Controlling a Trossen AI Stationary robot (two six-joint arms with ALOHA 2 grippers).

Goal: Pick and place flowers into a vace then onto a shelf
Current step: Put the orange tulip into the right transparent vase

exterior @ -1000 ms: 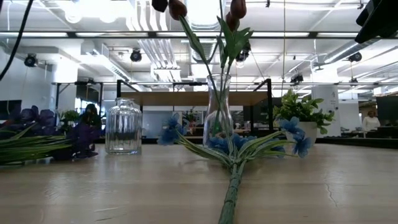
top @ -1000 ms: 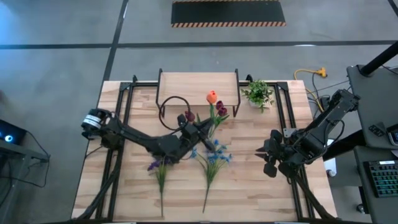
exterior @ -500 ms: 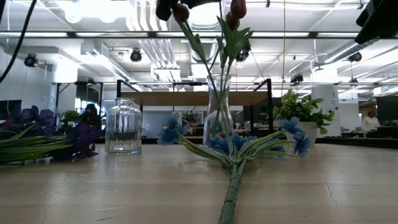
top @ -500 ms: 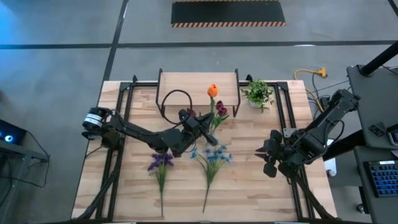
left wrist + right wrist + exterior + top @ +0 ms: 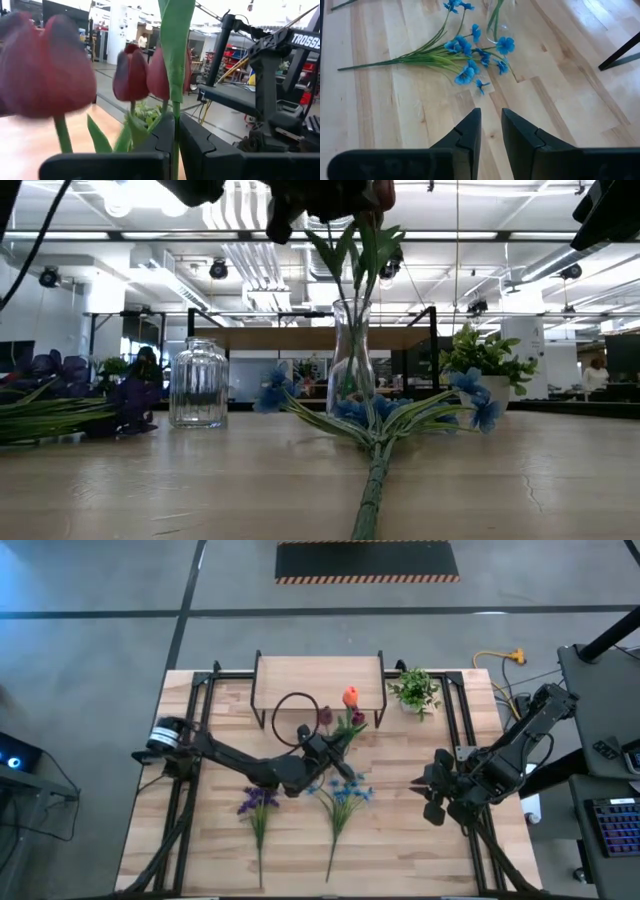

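While left gripper (image 5: 318,747) is pinching tulip stem (image 5: 174,145) between shut fingers, orange tulip is hanging over clear vase (image 5: 352,358) at table middle, just near of shelf (image 5: 320,675). Step in hand, by my judgement: putting tulip into vase. Next move is needing straight lowering so stem is entering narrow neck, then release. Blue flowers (image 5: 342,792) and purple cluster (image 5: 259,802) are lying on table, nearer. Right gripper (image 5: 436,790) is waiting at right side, fingers slightly apart, holding nothing.

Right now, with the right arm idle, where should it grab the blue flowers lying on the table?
Grip the blue flowers on the bare lower stem, from straight above. They lie flat, blooms toward the vase, with clear wood on both sides of the stem.
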